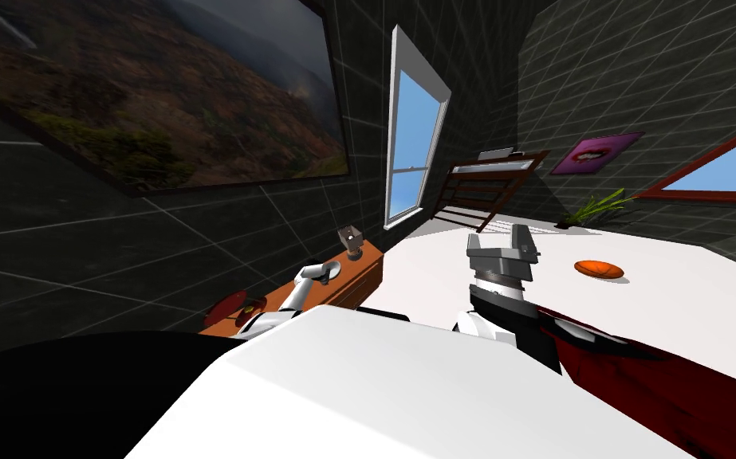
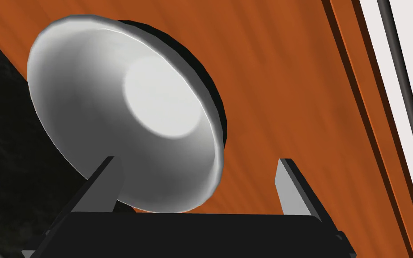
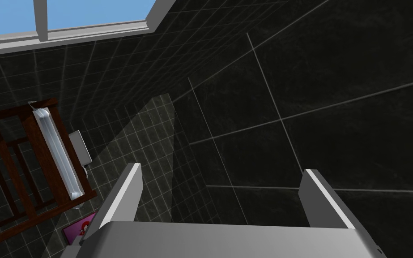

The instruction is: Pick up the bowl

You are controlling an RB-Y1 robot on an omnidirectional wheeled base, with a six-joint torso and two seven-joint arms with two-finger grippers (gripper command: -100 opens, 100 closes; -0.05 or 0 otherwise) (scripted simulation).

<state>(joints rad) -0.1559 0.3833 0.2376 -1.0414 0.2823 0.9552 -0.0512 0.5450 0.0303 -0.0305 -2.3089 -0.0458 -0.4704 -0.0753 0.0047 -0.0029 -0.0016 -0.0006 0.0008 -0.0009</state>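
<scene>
Left end effector [image 2: 196, 160] spread wide over pale grey bowl [image 2: 125, 116] on orange desk [image 2: 290, 89], one blade above its hollow, one beyond rim | right end effector [image 3: 222, 169] wide, raised | risk: slip off sloped rim on closing, bowl shoved toward desk edge

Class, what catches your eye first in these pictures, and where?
A pale grey bowl on an orange-brown wooden top, its near rim between the left gripper's open fingers. A big landscape painting hangs on the dark tiled wall, and an orange basketball lies on the white floor.
</scene>
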